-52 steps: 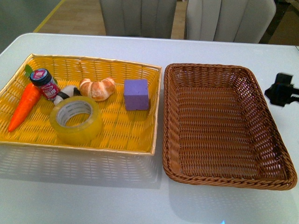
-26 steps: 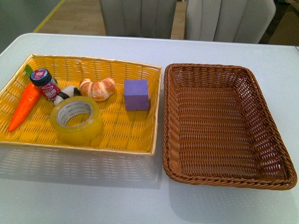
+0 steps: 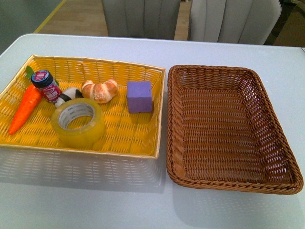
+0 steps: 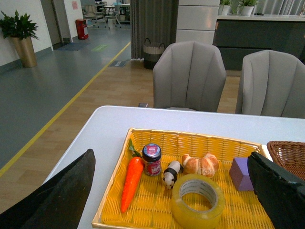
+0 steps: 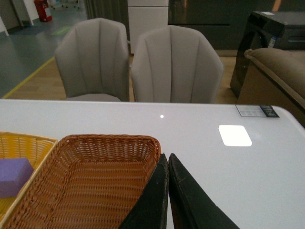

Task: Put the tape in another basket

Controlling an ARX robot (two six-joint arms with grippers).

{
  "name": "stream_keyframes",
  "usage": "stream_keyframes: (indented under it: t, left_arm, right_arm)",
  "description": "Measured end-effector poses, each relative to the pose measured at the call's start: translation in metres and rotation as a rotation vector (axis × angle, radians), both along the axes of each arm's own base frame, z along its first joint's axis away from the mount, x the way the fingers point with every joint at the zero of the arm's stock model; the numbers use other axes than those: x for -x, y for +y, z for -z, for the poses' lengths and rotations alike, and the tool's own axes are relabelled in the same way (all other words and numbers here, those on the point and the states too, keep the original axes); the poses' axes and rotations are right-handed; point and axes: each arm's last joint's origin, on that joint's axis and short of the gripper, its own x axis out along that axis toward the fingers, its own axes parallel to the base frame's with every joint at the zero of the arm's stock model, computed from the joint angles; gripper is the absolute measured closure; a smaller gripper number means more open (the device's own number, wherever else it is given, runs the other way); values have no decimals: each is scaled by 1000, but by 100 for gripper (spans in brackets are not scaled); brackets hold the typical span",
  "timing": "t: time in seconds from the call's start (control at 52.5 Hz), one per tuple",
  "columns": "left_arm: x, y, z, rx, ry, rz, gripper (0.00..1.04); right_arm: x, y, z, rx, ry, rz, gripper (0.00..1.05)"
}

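The tape (image 3: 77,122) is seen lying flat, hole upward, in the yellow tray (image 3: 124,136) on the white worktop (image 3: 143,200), towards 7 o'clock of the tray's middle in the front view. A carrot (image 3: 25,109) is placed at its 9 o'clock and a croissant (image 3: 99,90) at its 1 o'clock. The brown basket (image 3: 224,129) is set just beside the tray, at 3 o'clock. The left end effector (image 4: 170,159) is held with fingers wide apart, gripping nothing; the right end effector (image 5: 167,162) is shown differently, its fingers pressed together.
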Motion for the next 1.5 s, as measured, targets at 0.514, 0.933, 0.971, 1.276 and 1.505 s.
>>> stream_keyframes:
  t: [0.514, 0.933, 0.971, 1.276, 1.505]
  left_arm:
    - [0, 0, 0, 0, 0, 0, 9]
    - [0, 0, 0, 0, 0, 0, 9]
    - [0, 0, 0, 0, 0, 0, 9]
    - [0, 0, 0, 0, 0, 0, 9]
    - [0, 0, 0, 0, 0, 0, 9]
  right_arm:
    - [45, 0, -8, 0, -24, 2, 103]
    - [60, 0, -13, 0, -37, 2, 103]
    - [61, 0, -13, 0, -38, 2, 103]
    - [69, 0, -13, 0, -40, 2, 103]
    - [74, 0, -13, 0, -40, 2, 103]
